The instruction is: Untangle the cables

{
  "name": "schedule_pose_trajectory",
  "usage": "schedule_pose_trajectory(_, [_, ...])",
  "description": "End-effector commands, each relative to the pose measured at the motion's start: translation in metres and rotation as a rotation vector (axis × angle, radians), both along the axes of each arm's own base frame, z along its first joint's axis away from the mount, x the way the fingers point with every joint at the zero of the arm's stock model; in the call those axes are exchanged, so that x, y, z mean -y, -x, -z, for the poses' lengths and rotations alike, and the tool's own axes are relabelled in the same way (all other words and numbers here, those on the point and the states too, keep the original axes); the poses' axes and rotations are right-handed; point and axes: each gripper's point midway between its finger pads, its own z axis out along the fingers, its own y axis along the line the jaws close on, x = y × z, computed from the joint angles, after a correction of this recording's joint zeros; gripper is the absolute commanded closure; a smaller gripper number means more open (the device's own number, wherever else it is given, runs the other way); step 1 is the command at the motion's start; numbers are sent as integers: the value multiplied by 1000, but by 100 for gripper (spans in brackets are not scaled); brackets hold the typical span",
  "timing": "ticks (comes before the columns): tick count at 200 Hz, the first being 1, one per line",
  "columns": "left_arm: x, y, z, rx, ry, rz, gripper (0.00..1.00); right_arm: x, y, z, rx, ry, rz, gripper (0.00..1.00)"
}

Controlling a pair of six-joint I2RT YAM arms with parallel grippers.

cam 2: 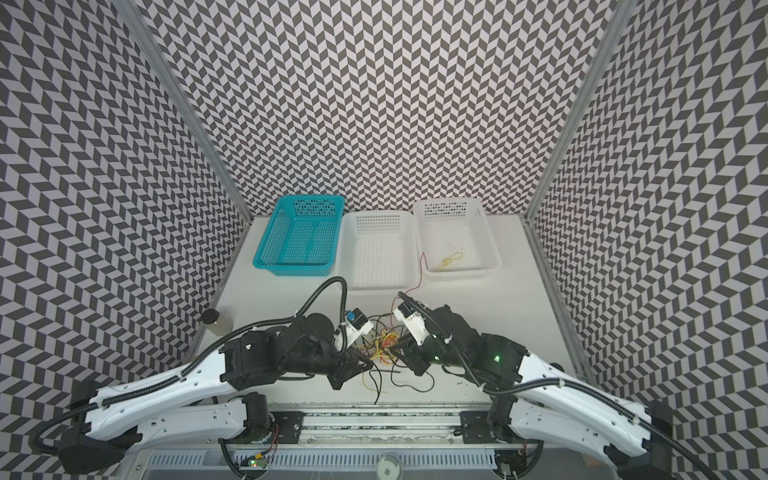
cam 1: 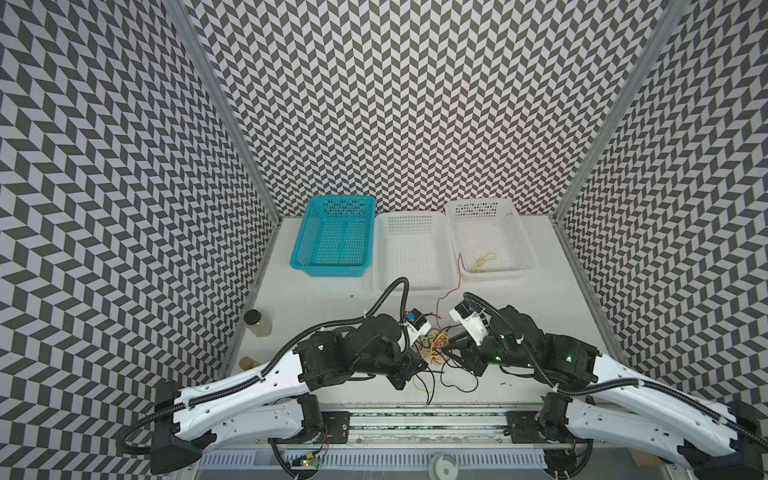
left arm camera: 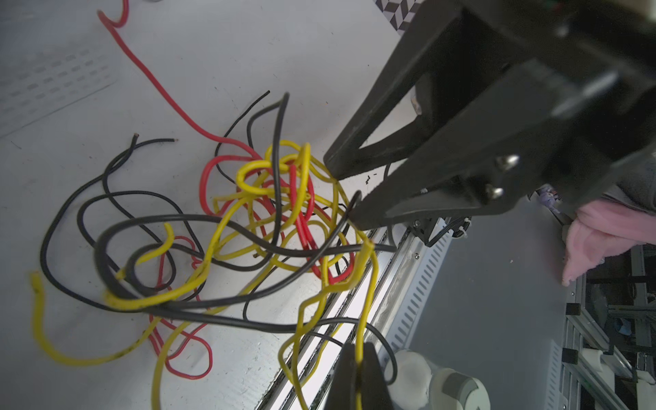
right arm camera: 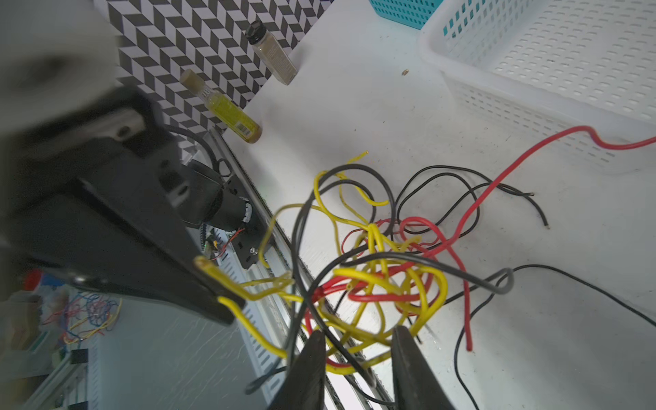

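1. Left gripper [left arm camera: 356, 369] is pinched shut on a yellow cable [left arm camera: 362, 319], which runs taut from the knot down to its tips.
2. Right gripper [right arm camera: 358, 349] has its jaws apart, and we see yellow and black loops lying between the two tips.
3. We find the cables [cam 1: 436, 349] (black, red and yellow in one knot) on the table [cam 1: 540, 316] between both grippers, near its front edge.
4. One red cable [cam 1: 456, 282] runs from the knot to the gap between the middle white basket [cam 1: 432, 286] and the right white basket [cam 1: 494, 275], and a loose yellow strand [cam 1: 484, 262] lies in the latter.
5. Black ends reach the front edge, and one pokes over it.
6. We see bare table between the knot and the baskets — also right of the right arm.
7. A blue basket [cam 1: 330, 269] sits back left, and two bottles [cam 1: 257, 324] sit by the left wall.
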Motion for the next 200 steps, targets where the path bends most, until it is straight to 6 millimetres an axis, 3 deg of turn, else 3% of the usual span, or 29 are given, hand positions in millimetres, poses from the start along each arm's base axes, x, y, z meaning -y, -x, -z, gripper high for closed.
schedule_pose_trajectory(1, [-4,5,-43,76,114,29,100,-1,1,-13,54,-18,-20,62])
schedule_pose_trajectory(15, [-4,7,-45,67,127,38,100,-8,7,-17,50,-65,-62,63])
schedule_pose_trajectory(33, [-2,11,-51,59,154,56,100,-11,4,-17,42,-87,-52,79])
schedule_pose_trajectory(72, [-11,20,-69,70,189,81,100,-2,-3,-18,58,-50,10,100])
schedule_pose_trajectory(108, [-45,18,-80,132,132,19,100,51,-28,-18,117,-5,299,100])
schedule_pose_trajectory(156, [-73,14,-95,172,98,-33,100,105,-36,1,77,62,525,100])
schedule_pose_trajectory(200, [-101,12,-144,281,181,-107,100,151,-33,18,4,52,678,100])
